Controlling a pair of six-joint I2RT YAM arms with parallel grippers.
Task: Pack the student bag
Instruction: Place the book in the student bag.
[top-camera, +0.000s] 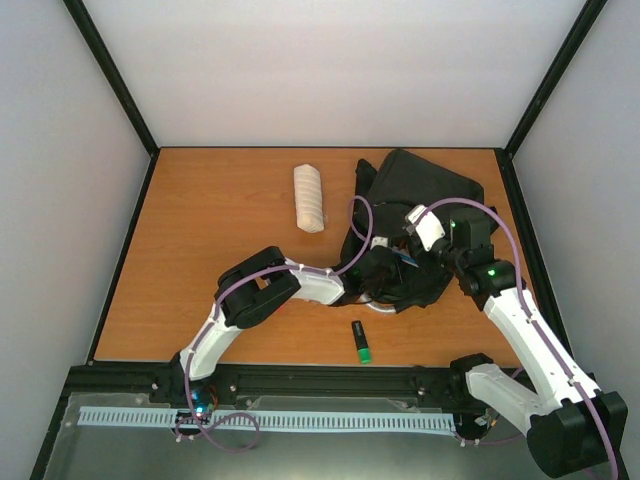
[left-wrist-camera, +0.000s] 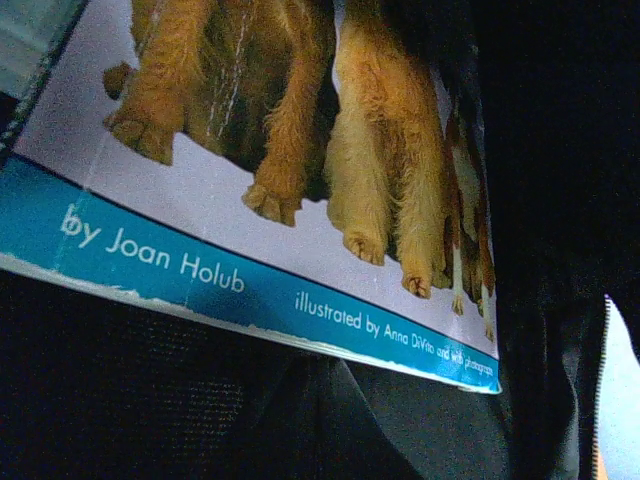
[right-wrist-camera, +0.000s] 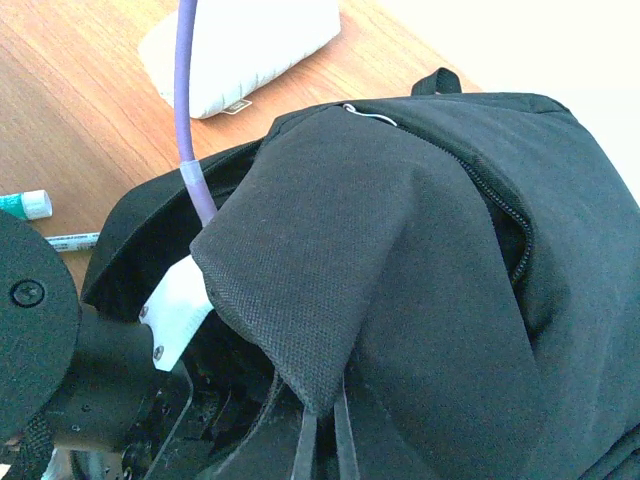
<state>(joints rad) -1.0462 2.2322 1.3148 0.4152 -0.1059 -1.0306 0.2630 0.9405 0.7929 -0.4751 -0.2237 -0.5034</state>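
Note:
The student bag (top-camera: 425, 185), a large black backpack, lies at the right of the table with its mouth toward the arms. My right gripper (right-wrist-camera: 325, 425) is shut on the edge of the bag's front flap (right-wrist-camera: 330, 260) and holds it raised. My left arm (top-camera: 320, 283) reaches into the mouth, so its gripper is partly hidden. The left wrist view looks into the dark inside. A thin picture book (left-wrist-camera: 250, 150) with dog legs and a blue band lies there close to the camera. Whether the book is gripped does not show.
A cream padded pouch (top-camera: 310, 197) lies left of the bag. A marker with a green cap (top-camera: 360, 342) lies near the front edge, below the bag. A thin white pen (right-wrist-camera: 70, 240) lies beside the bag. Black rails edge the table.

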